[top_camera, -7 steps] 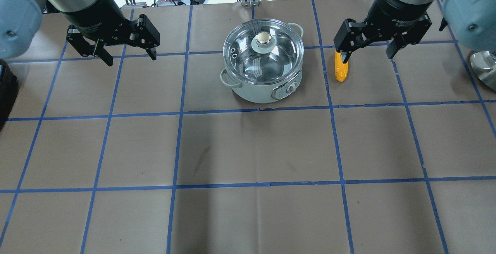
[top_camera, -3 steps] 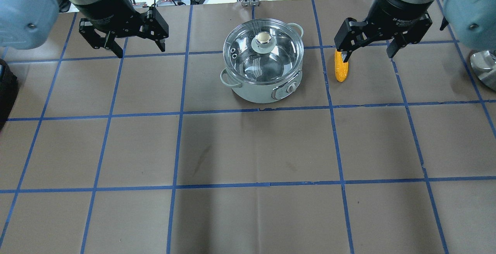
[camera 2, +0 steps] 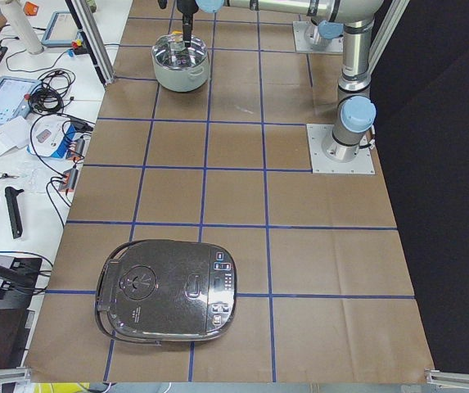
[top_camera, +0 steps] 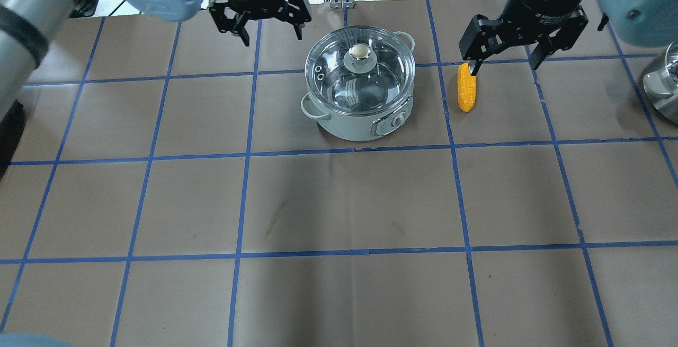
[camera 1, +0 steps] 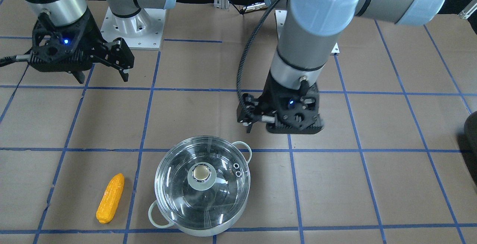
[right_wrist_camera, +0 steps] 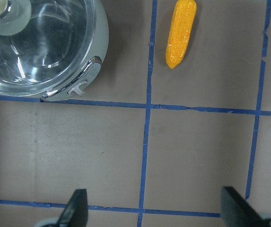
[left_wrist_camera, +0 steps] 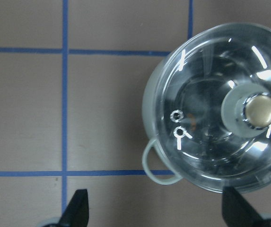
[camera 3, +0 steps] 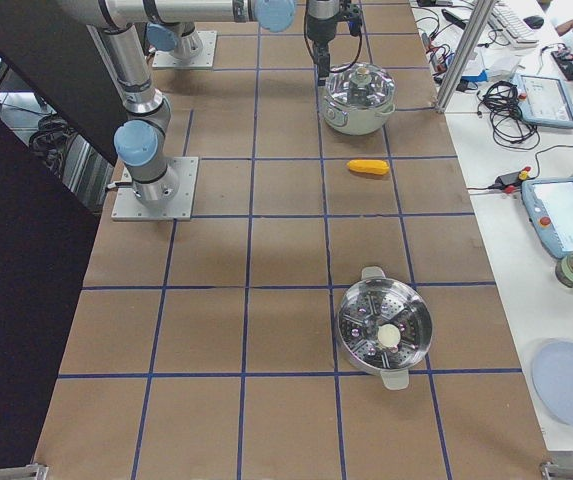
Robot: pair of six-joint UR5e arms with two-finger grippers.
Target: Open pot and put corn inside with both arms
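The pot (top_camera: 349, 127), steel with mint-green handles, stands at the table's far middle. Its glass lid (top_camera: 371, 90) with a metal knob (top_camera: 360, 52) is on it. The corn (top_camera: 466, 88) lies on the table to the pot's right, apart from it. My left gripper (top_camera: 271, 34) is open and empty, on my side and left of the pot. In the left wrist view the lid knob (left_wrist_camera: 260, 109) lies to the right. My right gripper (top_camera: 503, 66) is open and empty, on my side of the corn. In the right wrist view the corn (right_wrist_camera: 181, 32) is at the top.
A steel steamer pot (camera 3: 384, 330) stands at the robot's right end of the table and shows at the overhead view's right edge (top_camera: 662, 87). A black rice cooker (camera 2: 164, 295) stands at the left end. Blue tape lines grid the brown table cover.
My left arm has swung right and away from the robot, from the far left square to just beside the pot. My right gripper has shifted slightly farther back, still open.
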